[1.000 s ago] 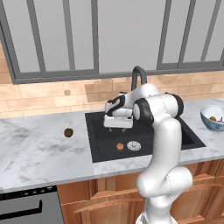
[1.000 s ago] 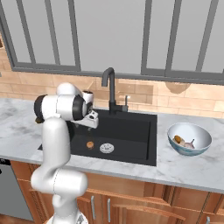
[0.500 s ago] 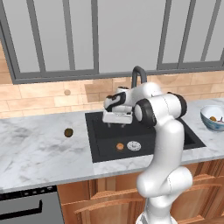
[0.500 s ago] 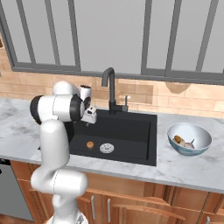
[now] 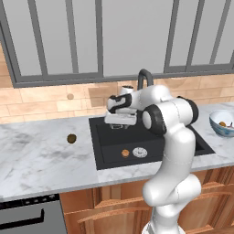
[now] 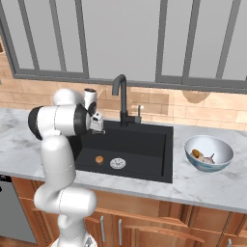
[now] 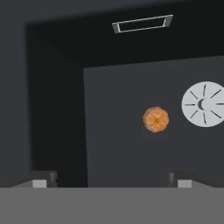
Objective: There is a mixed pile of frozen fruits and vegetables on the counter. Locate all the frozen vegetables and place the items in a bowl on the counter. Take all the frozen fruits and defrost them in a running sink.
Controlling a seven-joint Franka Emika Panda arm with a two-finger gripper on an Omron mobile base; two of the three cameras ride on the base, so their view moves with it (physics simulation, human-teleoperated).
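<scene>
Two base views look down from behind, left and right, sharing the sink [image 5: 151,141]; hand view peers close into it

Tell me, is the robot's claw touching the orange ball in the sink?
Apart. In the hand view, the orange ball lies on the sink floor beside the drain, well beyond the open gripper.

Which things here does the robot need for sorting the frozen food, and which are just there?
For the job:
- orange ball, lying in the sink
- dark ball, on the counter
- bowl, food inside
- gripper, jaws open, above the sink

Just there:
- faucet
- window
- cabinets
</scene>
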